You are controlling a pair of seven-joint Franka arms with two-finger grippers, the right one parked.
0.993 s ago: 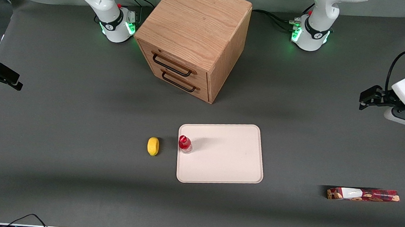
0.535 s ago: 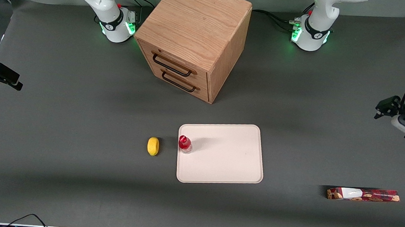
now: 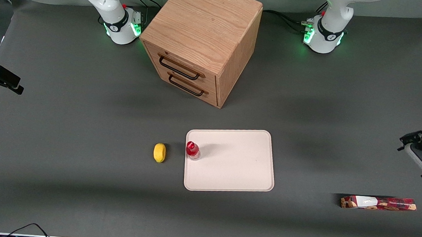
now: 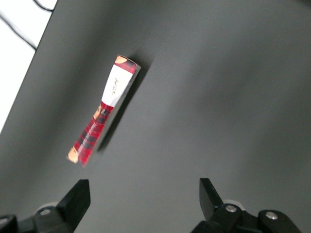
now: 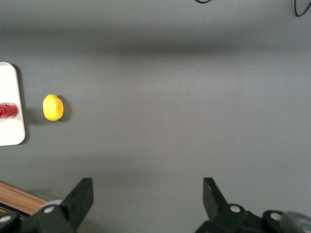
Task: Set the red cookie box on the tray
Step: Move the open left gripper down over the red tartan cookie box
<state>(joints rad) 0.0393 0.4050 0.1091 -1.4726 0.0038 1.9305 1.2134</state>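
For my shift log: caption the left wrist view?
Open gripper hovers above the table, red cookie box lying flat ahead, not yet grasped.

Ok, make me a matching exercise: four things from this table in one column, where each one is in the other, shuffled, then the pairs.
Things:
1. red cookie box
2. small bottle
3. lemon
4. gripper

Places:
A. standing on the tray, at its edge
B. in the air above the bare table, open, the box lying ahead of it
C. flat on the table toward the working arm's end, off the tray
D. on the table beside the tray, next to the bottle

Pairs: 1-C, 2-A, 3-D, 4-B
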